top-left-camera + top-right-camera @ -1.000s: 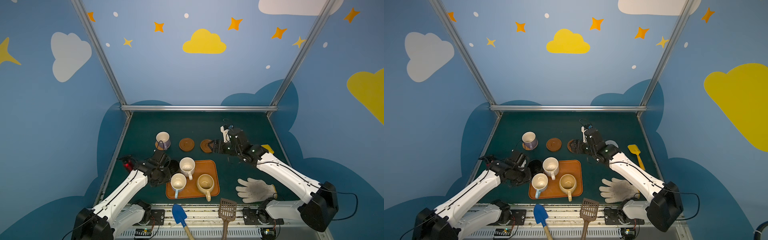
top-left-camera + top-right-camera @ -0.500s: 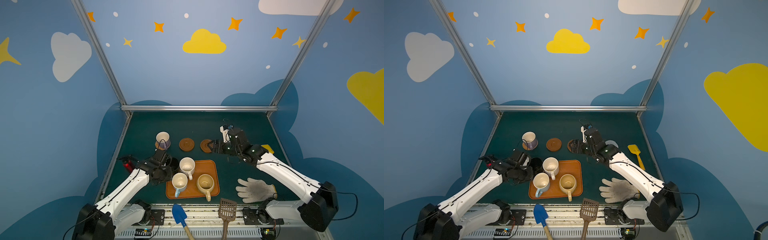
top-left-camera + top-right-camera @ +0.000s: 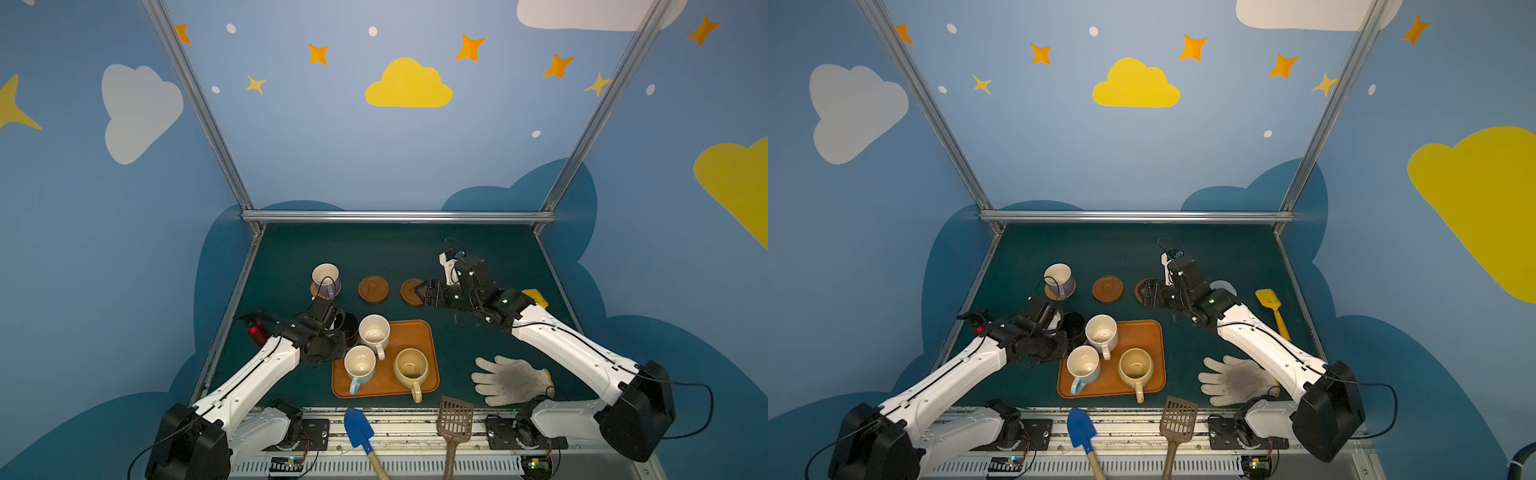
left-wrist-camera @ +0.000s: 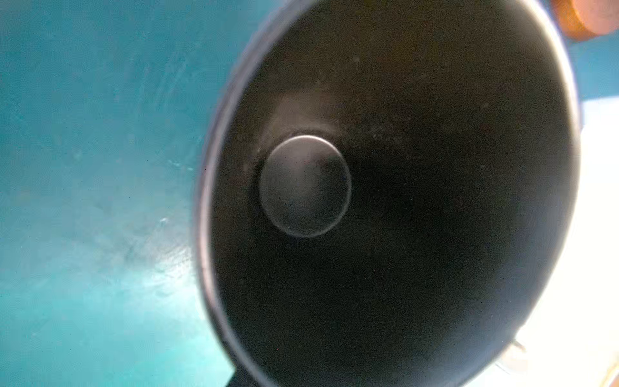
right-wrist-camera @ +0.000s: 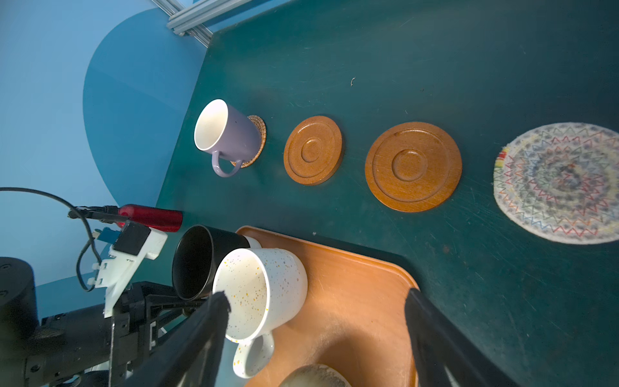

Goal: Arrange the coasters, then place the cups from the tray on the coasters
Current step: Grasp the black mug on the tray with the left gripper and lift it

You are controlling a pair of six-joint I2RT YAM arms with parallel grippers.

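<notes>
Against the left fingers [image 5: 167, 303]: black mug [image 5: 194, 261], at the far left corner of the tray [image 3: 419, 332] and just beside the speckled white mug [image 3: 374, 332]. Not possible to tell whether closed on the rim or only resting near it; from the left wrist, nothing but the mug's dark inside.

Just past the left fingers, on the tray: speckled white mug, light blue mug [image 3: 359, 365] and tan mug [image 3: 410, 365], all upright. Farther out from the same fingers: lavender mug [image 3: 326, 280], upright on the woven rattan coaster [image 5: 259, 134].

Spread wide and holding nothing: right fingers [image 5: 207, 328], hovering at one brown wooden coaster [image 3: 409, 291]. Between that disc and the lavender mug: second brown wooden coaster [image 3: 373, 289]. On the other side of the right fingers, flat on the green bench [image 3: 374, 249]: stitched rope coaster [image 5: 559, 181]. Well behind the right fingers, beside the arm: white work glove [image 3: 509, 380].
</notes>
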